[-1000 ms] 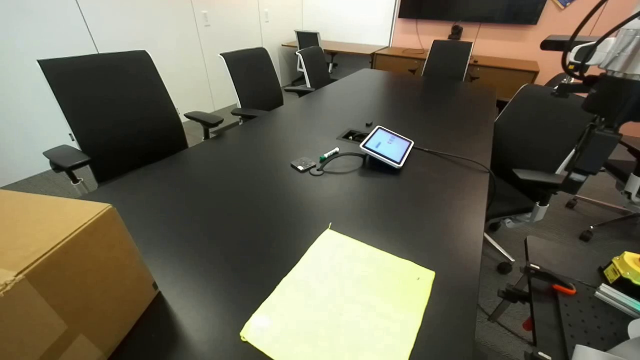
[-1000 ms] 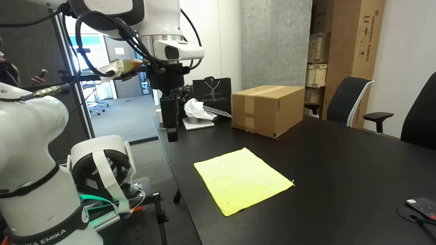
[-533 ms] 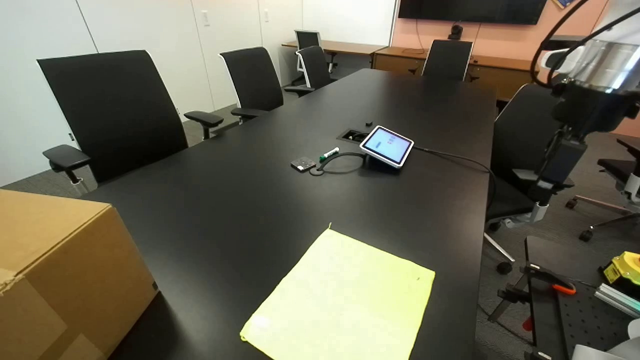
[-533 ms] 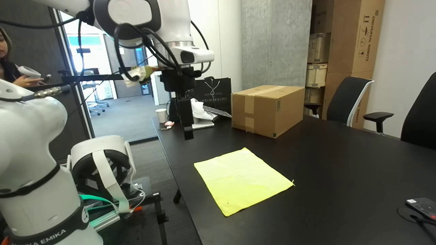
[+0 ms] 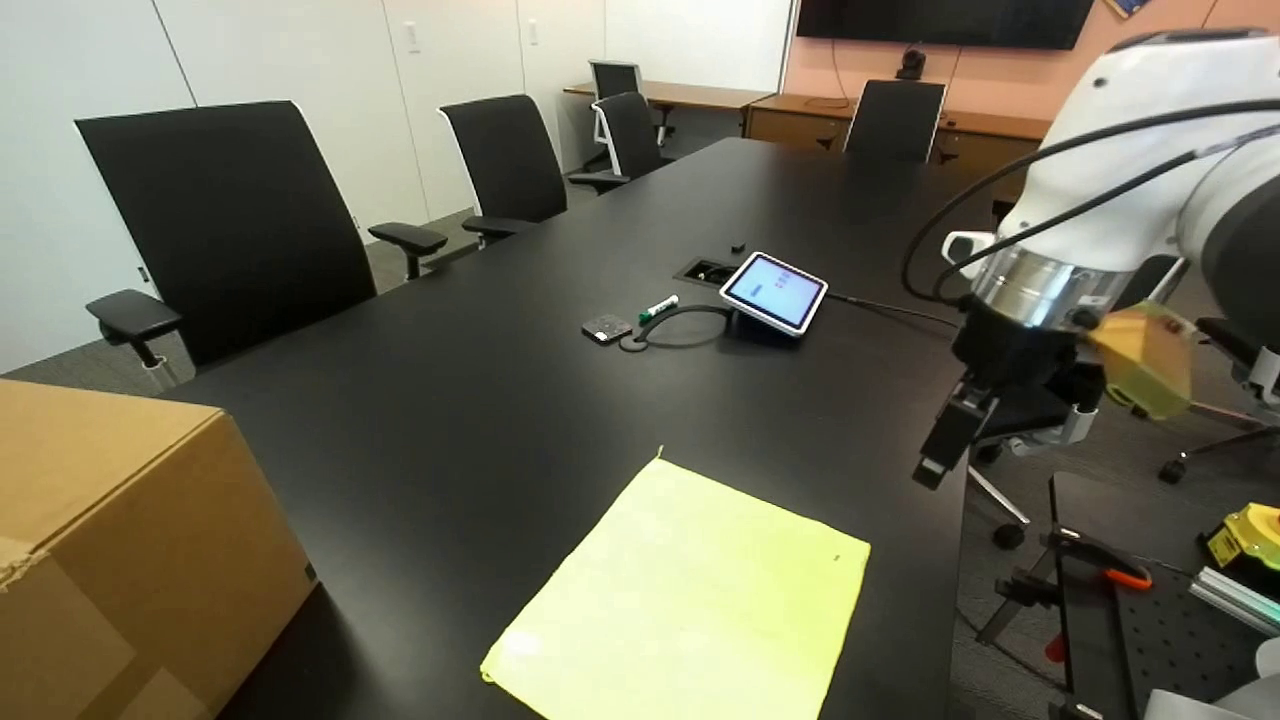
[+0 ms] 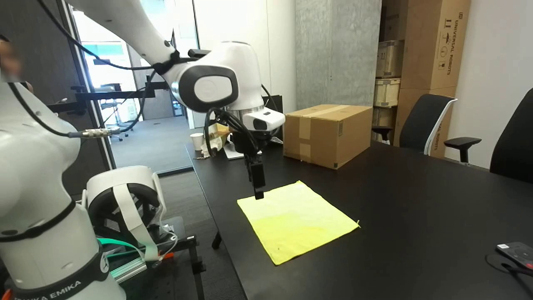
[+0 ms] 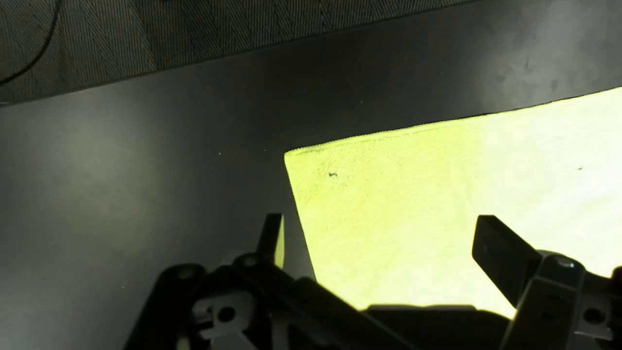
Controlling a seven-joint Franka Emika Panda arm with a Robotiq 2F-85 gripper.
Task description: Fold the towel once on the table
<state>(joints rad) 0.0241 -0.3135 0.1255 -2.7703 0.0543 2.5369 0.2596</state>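
Towel (image 5: 690,590), a thin rectangular cloth of plain pale yellow, lies flat and unfolded on the long, glossy black conference table (image 5: 480,400), close to the table's edge; in an exterior view the bottom of the frame cuts off part of the cloth. A white jointed robot arm (image 6: 241,66) reaches over the table, and at its end the black two-fingered gripper (image 7: 380,217) hangs pointing down near a corner of the towel. Its fingers (image 7: 500,257) are spread wide apart, with nothing held between them. In the wrist view the finger on the picture's left stands against bare tabletop just beside the towel's edge, while the finger on the picture's right stands against the yellow cloth; the corner beyond them bears a small dark mark. In an exterior view the fingertips (image 5: 931,471) show clear of the towel; how high they are above the tabletop I cannot tell. A taped brown cardboard box (image 6: 320,133) sits on the same tabletop, apart from the towel. Farther along the table are a tilted, white-framed tablet (image 5: 773,290) with a lit screen, a green-and-white marker (image 5: 658,308) and a small, square, dark device (image 5: 606,328), near one another, and black office chairs (image 5: 225,225) stand along the side.
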